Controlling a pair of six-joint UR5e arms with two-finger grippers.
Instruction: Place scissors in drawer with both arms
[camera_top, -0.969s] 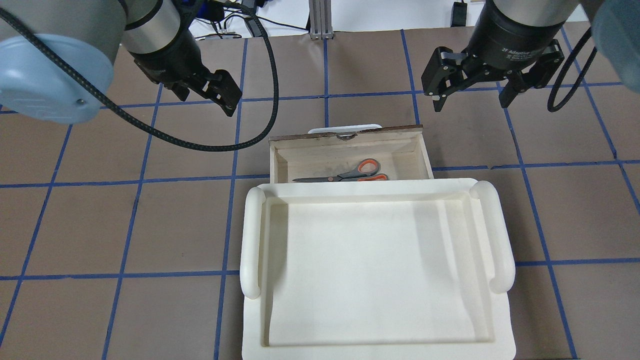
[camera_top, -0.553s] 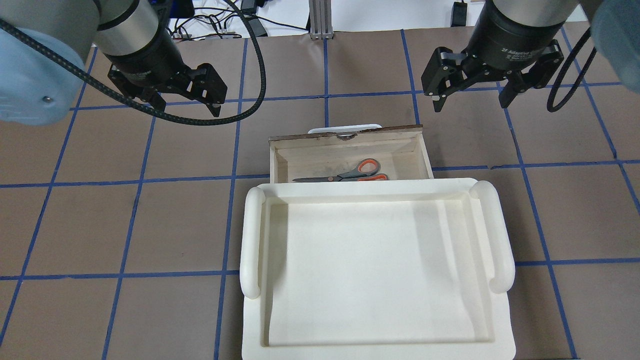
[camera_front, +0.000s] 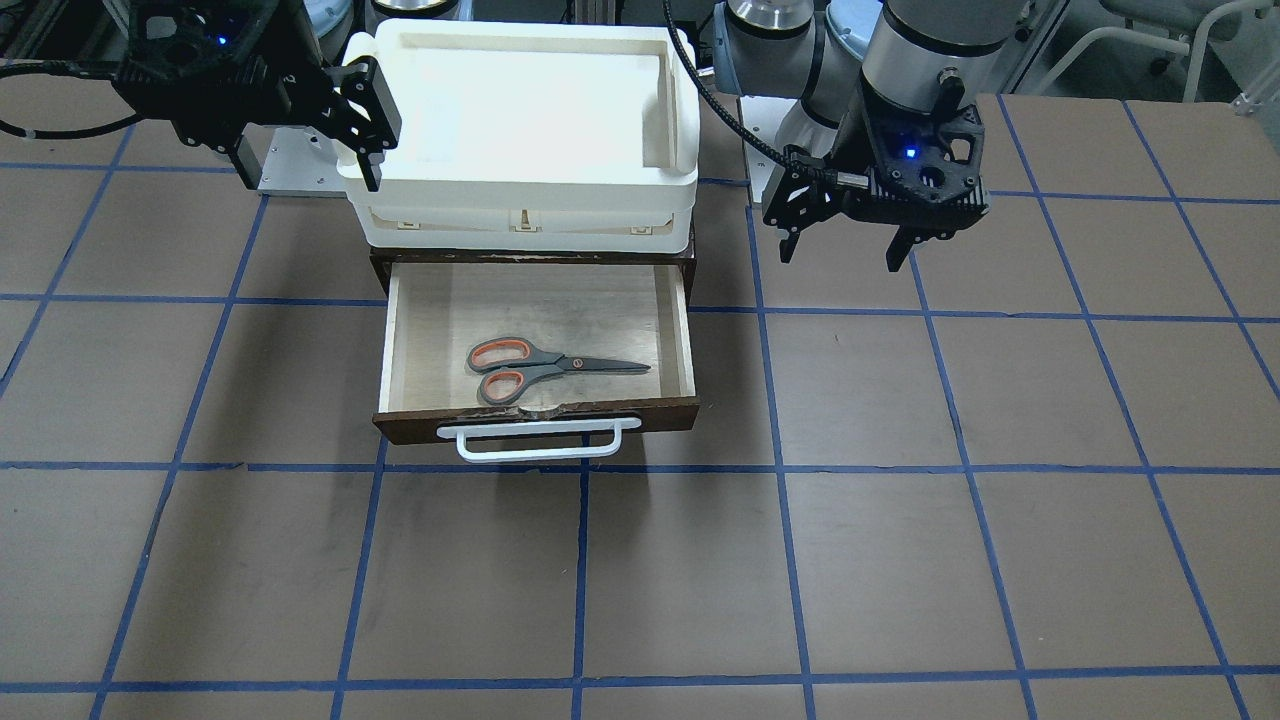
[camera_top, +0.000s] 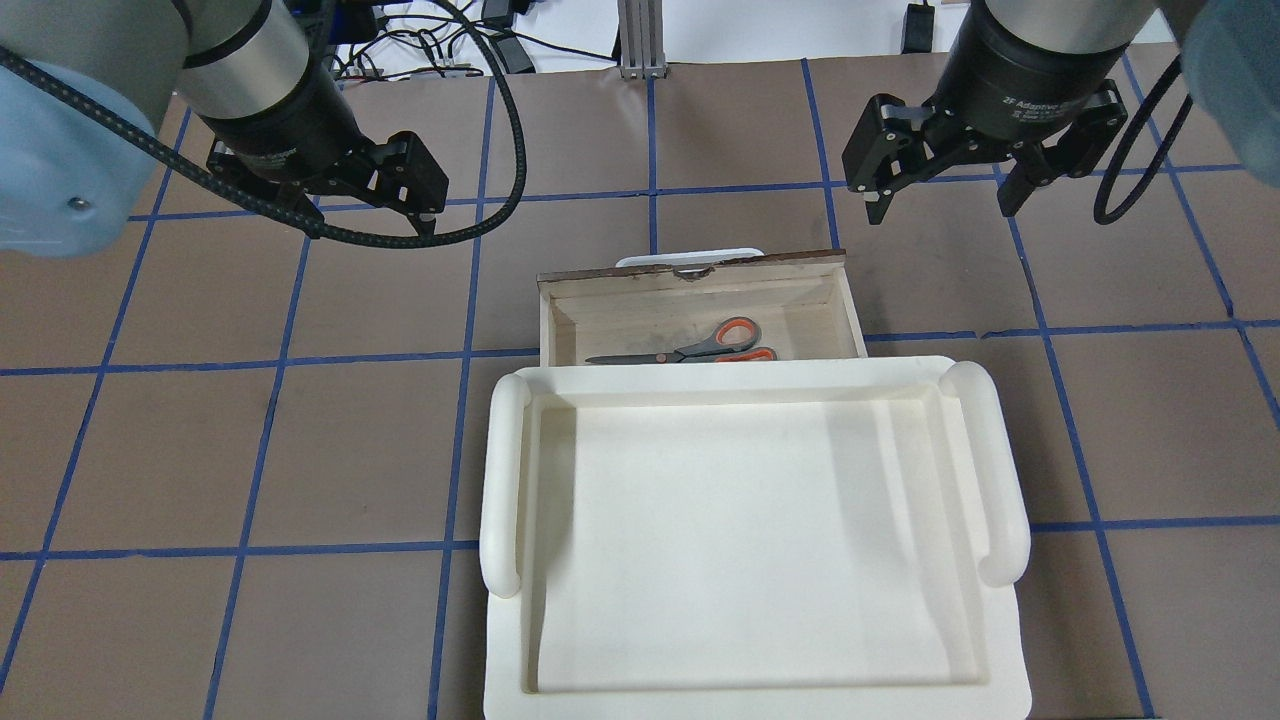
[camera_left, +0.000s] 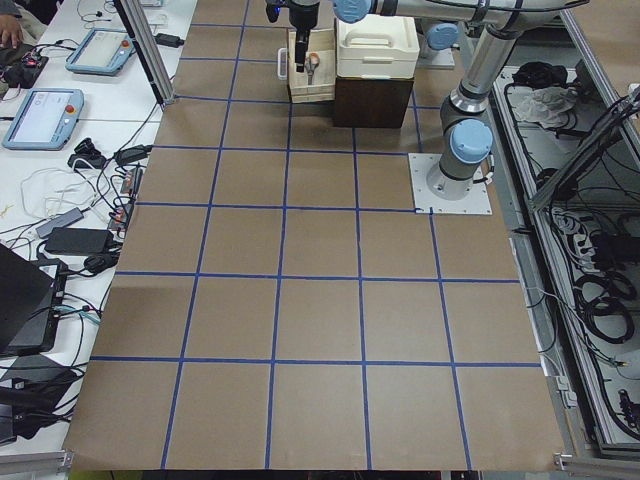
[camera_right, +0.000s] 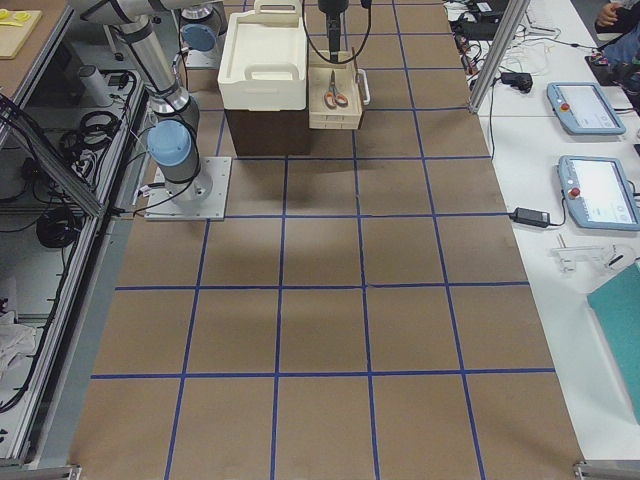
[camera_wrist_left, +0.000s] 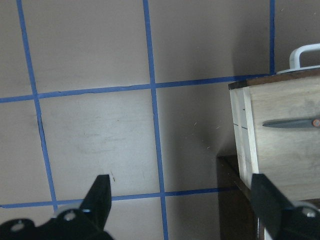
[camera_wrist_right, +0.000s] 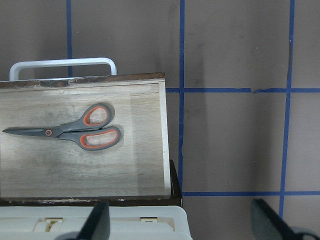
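Scissors (camera_front: 545, 367), grey-handled with orange-lined loops, lie in pale plywood drawer (camera_front: 420, 330).

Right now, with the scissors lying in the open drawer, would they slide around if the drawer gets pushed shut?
Probably a little: the scissors lie flat and loose on the smooth plywood floor of the drawer. Blades closed, they look rigid and should shift as one piece. Lying flat, they seem unlikely to roll.

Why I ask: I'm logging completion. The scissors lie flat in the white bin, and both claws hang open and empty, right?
Not the white bin: the scissors lie flat in the open drawer beneath it, as the front-facing view shows. The left claw and right claw do hang open and empty.
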